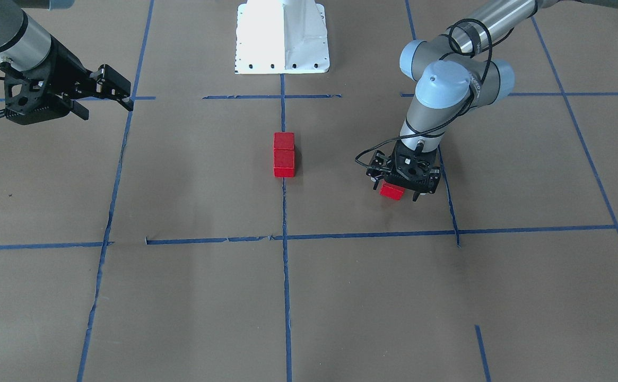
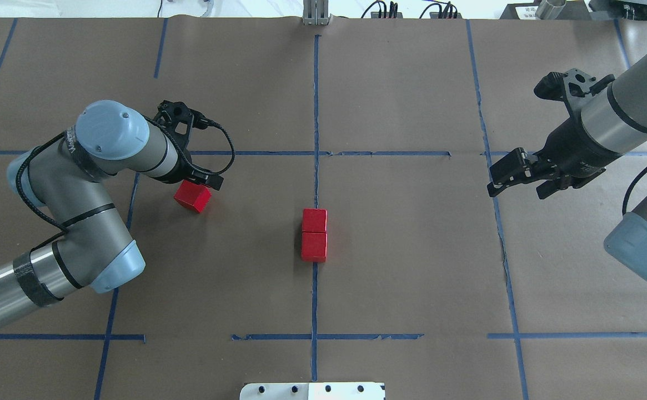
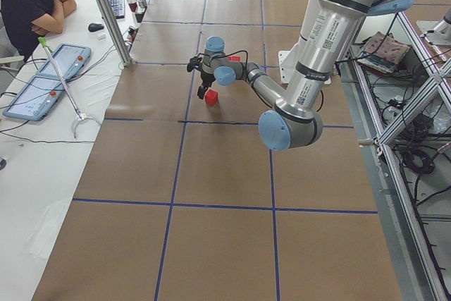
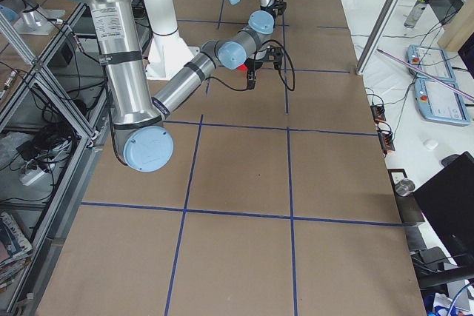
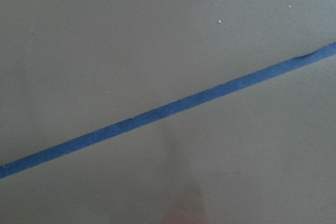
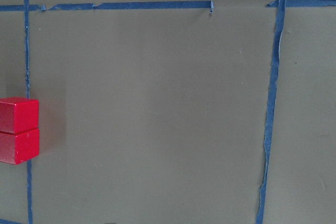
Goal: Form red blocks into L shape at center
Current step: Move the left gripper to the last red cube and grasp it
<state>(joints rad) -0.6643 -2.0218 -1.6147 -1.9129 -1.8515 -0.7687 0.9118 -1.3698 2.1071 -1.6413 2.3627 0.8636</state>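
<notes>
Brown paper [image 2: 412,250] gridded with blue tape. Two red blocks [image 2: 314,235] touch end to end on the center tape line [image 2: 314,300]. At their nine o'clock, the third red block [image 2: 192,196] sits between the fingers of my left pincer [image 1: 395,190]; whether they grip it I cannot tell. My right pincer [image 2: 517,191] hangs spread at three o'clock.

The desk [image 2: 412,266] is covered in matt brown paper [image 6: 157,103], smooth apart from faint creases, and crossed by thin, dull blue tape [image 2: 315,100] that is frayed and torn at some ends. The red blocks [image 2: 314,246] have plain, matt, bright-red faces with no gloss or grain showing. The left arm [image 2: 93,233] and right arm [image 2: 634,105] are brushed silvery metal tubes with smooth, softly shiny blue-grey caps [image 2: 112,130], the left claw [image 1: 394,192] and right claw [image 2: 516,191] are matt black, and the base plate [image 1: 282,37] is glossy white.
</notes>
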